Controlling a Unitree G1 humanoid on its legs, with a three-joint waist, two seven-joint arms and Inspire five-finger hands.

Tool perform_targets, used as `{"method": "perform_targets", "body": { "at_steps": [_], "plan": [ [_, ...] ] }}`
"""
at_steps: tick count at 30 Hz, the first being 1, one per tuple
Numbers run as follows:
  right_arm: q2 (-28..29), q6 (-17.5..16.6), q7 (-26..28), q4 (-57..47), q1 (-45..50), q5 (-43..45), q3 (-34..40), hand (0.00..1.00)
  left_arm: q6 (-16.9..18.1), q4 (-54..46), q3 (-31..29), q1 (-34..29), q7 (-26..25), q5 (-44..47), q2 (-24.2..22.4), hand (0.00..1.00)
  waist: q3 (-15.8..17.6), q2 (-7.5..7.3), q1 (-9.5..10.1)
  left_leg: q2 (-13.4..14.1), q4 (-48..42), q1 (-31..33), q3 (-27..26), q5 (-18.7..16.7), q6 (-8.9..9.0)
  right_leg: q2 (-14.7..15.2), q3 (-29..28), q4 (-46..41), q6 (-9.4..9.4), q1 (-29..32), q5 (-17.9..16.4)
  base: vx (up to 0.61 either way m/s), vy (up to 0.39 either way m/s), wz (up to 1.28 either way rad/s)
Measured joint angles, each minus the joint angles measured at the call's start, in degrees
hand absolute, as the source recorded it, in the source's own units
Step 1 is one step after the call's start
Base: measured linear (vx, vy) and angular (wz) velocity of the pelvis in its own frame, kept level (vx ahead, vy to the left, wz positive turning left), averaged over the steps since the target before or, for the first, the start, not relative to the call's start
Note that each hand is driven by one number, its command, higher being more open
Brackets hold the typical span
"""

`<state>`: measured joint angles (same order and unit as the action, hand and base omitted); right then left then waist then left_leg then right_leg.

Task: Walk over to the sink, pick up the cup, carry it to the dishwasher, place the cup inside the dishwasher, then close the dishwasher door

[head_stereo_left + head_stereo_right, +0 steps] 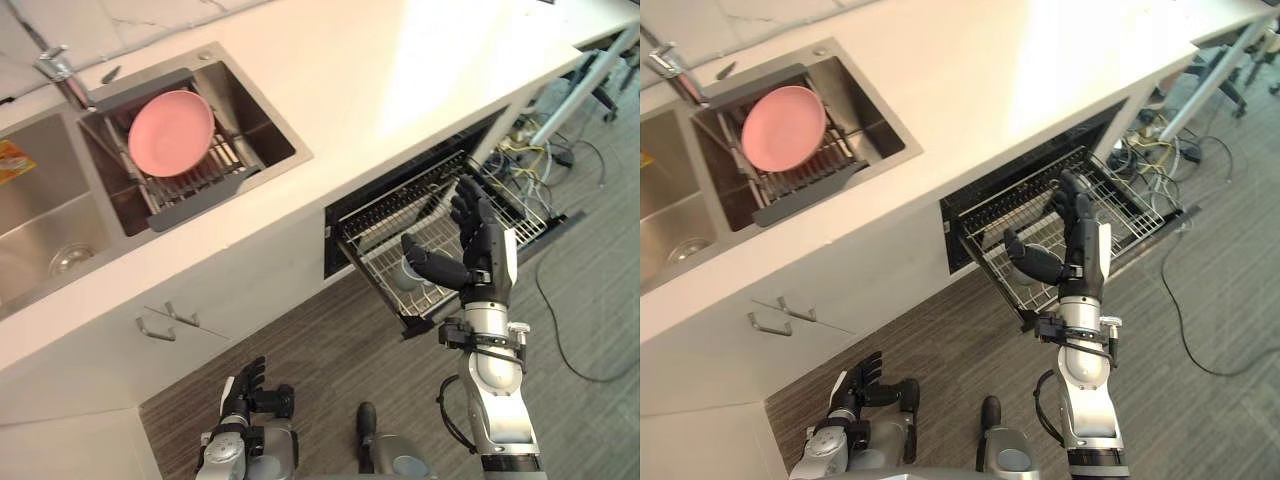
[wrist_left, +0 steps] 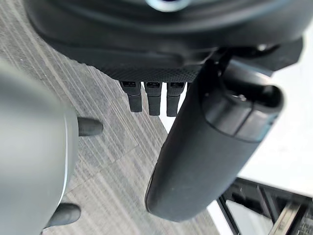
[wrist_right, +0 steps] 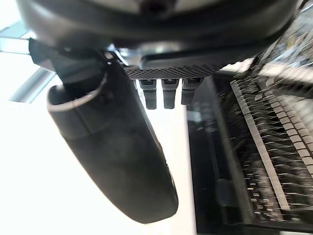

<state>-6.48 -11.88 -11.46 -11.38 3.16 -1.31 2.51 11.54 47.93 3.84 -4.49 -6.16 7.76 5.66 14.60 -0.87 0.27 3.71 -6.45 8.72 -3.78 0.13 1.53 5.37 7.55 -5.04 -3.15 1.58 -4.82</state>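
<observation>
No writing, number or sign here can be read. The one thing that looks printed is an orange packet point(image 1: 10, 160) at the far left edge of the sink point(image 1: 50, 205). Whatever is printed on it is too small to make out.

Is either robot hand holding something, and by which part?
Nothing is held: right robot hand open over the dishwasher rack, left robot hand open too.
</observation>
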Motion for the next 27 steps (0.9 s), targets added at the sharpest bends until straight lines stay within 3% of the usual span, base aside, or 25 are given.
{"method": "perform_targets", "body": {
  "at_steps": [3,5,6,7,9,10,11,13,15,17,18,20,22,24,26,27],
  "plan": [
    [0.0,-0.4,0.1,-2.9,-0.3,-2.6,-0.3,0.90,0.0,0.1,0.0,-0.4,0.0,-0.1,0.4,0.90,-0.5,-0.31,0.47,-2.0,-2.2,-0.3,-0.1,-3.2,-0.64,2.3,0.5,-1.3,-1.58,-1.2,-1.9,0.11,0.123,0.15],
    [0.0,-0.7,0.0,-3.0,-0.4,-3.6,-0.2,0.90,-0.1,0.2,0.0,-0.7,0.1,-0.8,0.9,0.90,-0.8,-1.04,0.29,-3.5,-4.7,-1.1,-1.9,-5.9,-1.30,5.0,0.9,-6.3,-3.15,-1.2,-5.6,0.12,0.121,0.18],
    [-0.3,-0.7,0.0,-2.7,-0.7,-3.9,-0.4,0.90,0.0,0.7,0.0,-0.8,0.1,-1.0,1.0,0.90,-1.1,-1.23,0.42,-4.3,-5.4,-2.2,-1.8,-7.5,-1.86,6.2,0.5,-12.8,-4.40,0.2,-7.1,0.15,0.128,0.08],
    [-0.4,-0.7,0.1,-2.3,-0.8,-4.5,-0.7,0.90,0.1,1.4,0.1,-1.0,0.1,-1.0,1.0,0.90,-1.3,-0.98,0.36,-4.4,-5.6,-3.0,-1.7,-8.2,-2.15,6.8,0.1,-19.3,-4.46,2.6,-7.0,0.20,0.178,0.12],
    [-0.5,-0.7,0.4,-2.2,-0.8,-5.2,-1.2,0.90,-0.1,2.2,0.1,-1.9,0.2,-0.8,2.5,0.90,-1.7,-2.25,0.10,-5.3,-6.3,-5.4,0.2,-9.5,-3.28,7.8,-2.7,-34.2,-3.27,7.5,-4.2,0.25,0.157,0.42],
    [-1.2,-0.7,0.6,-2.1,-0.7,-5.6,-1.1,0.90,-0.4,2.3,0.0,-2.1,-0.2,-0.9,2.5,0.90,-2.2,-2.47,-0.48,-5.1,-7.2,-6.3,2.4,-10.2,-3.97,6.6,-5.1,-40.4,-2.91,10.3,-3.6,0.24,0.064,0.66],
    [-1.6,-0.7,0.8,-2.1,-0.8,-5.7,-1.2,0.90,-0.4,2.3,0.0,-2.4,-0.1,-1.0,2.7,0.90,-2.4,-2.08,-0.88,-4.9,-7.5,-6.6,3.5,-10.6,-4.12,5.5,-6.2,-41.5,-2.65,11.3,-5.6,0.41,0.030,0.95],
    [-5.0,-0.9,1.7,-2.3,-1.2,-5.9,-1.1,0.90,-0.4,2.5,-0.1,-2.5,-0.1,-1.0,2.8,0.90,-3.3,-2.53,-1.41,-4.6,-6.9,-8.1,8.9,-11.3,-4.21,-0.6,-10.9,-37.8,-0.20,14.6,-10.2,0.33,-0.041,1.07],
    [-7.0,-0.9,2.4,-2.2,-1.7,-5.9,-0.7,0.90,-0.4,2.6,-0.1,-2.4,0.0,-1.0,2.3,0.90,-3.4,-2.58,-1.63,-4.5,-7.1,-8.8,11.3,-11.7,-3.40,-3.3,-13.3,-30.9,-0.08,16.1,-10.1,0.30,-0.134,0.98],
    [-8.3,-0.9,2.8,-2.2,-1.9,-5.8,-0.6,0.90,-0.3,3.6,0.0,-2.7,0.3,-1.0,3.0,0.90,-4.3,-3.86,-1.64,-6.0,-9.5,-9.1,11.8,-13.6,-1.22,-3.4,-13.5,-18.9,1.50,15.7,-1.8,0.33,-0.159,0.98],
    [-9.7,-1.0,2.8,-1.1,-2.2,-5.9,-0.6,0.90,-0.7,5.5,-1.4,-1.9,0.0,-1.0,2.1,0.90,-5.0,-1.95,-2.07,-5.1,-11.5,-9.2,12.3,-15.6,-0.06,-3.6,-12.3,-20.5,0.92,15.4,-0.8,0.25,-0.126,0.68],
    [-12.2,-0.6,3.2,-0.6,-1.6,-5.9,-0.5,0.90,-0.4,6.2,-2.6,-2.4,0.1,-1.1,0.9,0.90,-6.6,0.64,-1.39,-2.5,-13.5,-7.9,12.1,-15.8,0.35,-4.9,-9.8,-17.3,2.16,13.1,-1.7,0.27,-0.118,0.53],
    [-13.0,-0.6,3.8,-0.6,-0.4,-5.9,0.5,0.90,-0.5,6.2,-3.9,-2.5,0.1,-1.2,0.5,0.90,-6.6,0.79,-1.54,-1.4,-18.2,-5.5,11.5,-15.4,1.08,-5.3,-7.4,-15.5,2.88,11.3,-2.0,0.22,-0.138,0.58],
    [-13.9,-0.5,4.2,-0.6,0.9,-5.8,1.1,0.90,-0.8,5.8,-4.3,-2.9,0.2,-1.0,0.4,0.90,-6.4,0.51,-1.52,-0.2,-23.5,-3.8,8.5,-14.2,3.08,-5.3,-5.7,-13.8,3.54,8.2,-2.0,0.18,-0.134,0.57],
    [-14.2,-0.5,4.3,-0.6,1.1,-5.8,1.1,0.90,-2.8,5.7,-5.0,-2.5,0.1,-0.9,0.2,0.90,-6.2,0.23,-1.54,1.1,-25.6,-2.5,4.2,-15.3,2.87,-4.6,-4.3,-12.0,3.83,5.4,-2.1,0.09,-0.043,0.38],
    [-14.4,-0.5,4.3,-0.6,1.1,-5.8,1.1,0.90,-3.1,5.5,-5.0,-2.5,0.2,-0.9,0.2,0.90,-6.2,0.16,-1.53,1.8,-22.5,-2.3,2.0,-15.8,2.35,-4.2,-3.8,-11.9,3.83,5.0,-2.1,0.03,0.011,0.25]
  ]
}}
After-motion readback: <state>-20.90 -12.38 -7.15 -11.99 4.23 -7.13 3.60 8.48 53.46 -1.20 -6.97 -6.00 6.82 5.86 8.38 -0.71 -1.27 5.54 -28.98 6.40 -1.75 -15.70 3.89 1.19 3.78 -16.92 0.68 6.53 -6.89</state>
